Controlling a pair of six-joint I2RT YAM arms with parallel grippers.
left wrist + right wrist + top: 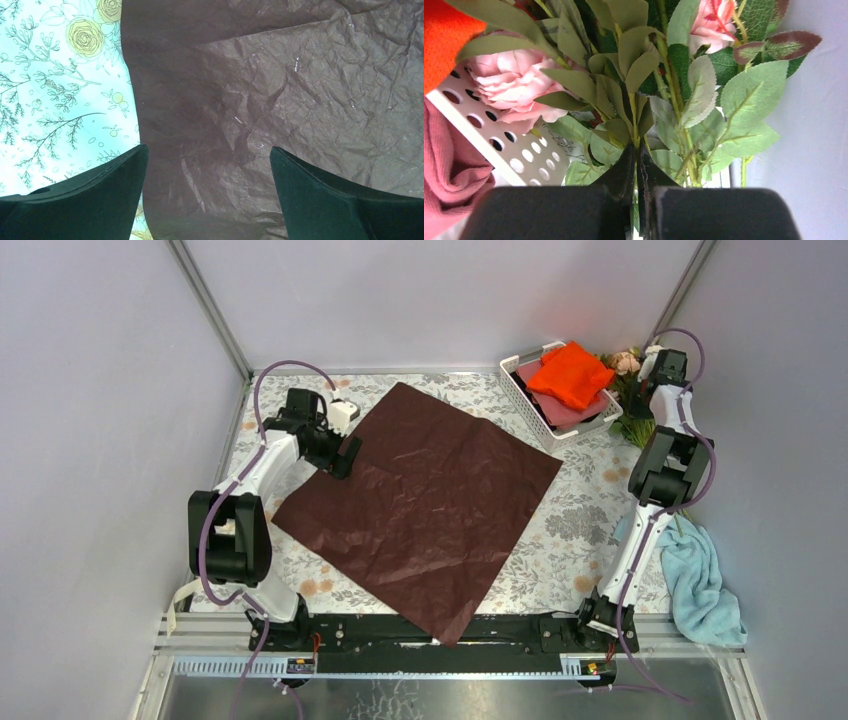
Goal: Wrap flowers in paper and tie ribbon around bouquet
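The dark red paper (420,505) lies spread flat on the flowered tablecloth. My left gripper (340,452) hovers open over the paper's left edge (280,100), and nothing sits between its fingers (207,150). The flowers (625,362), pink roses with green leaves, lie at the far right beside the basket. My right gripper (648,390) is among them. In the right wrist view it (636,147) is shut on a thin green stem (634,120), with a pink rose (509,85) to the upper left. A narrow cream strip (183,592), seemingly the ribbon, curls by the left arm's base.
A white perforated basket (527,400) at the back right holds an orange cloth (570,375) and a dull pink cloth (565,412). A light blue towel (700,585) lies beside the right arm. Grey walls close in the sides and back.
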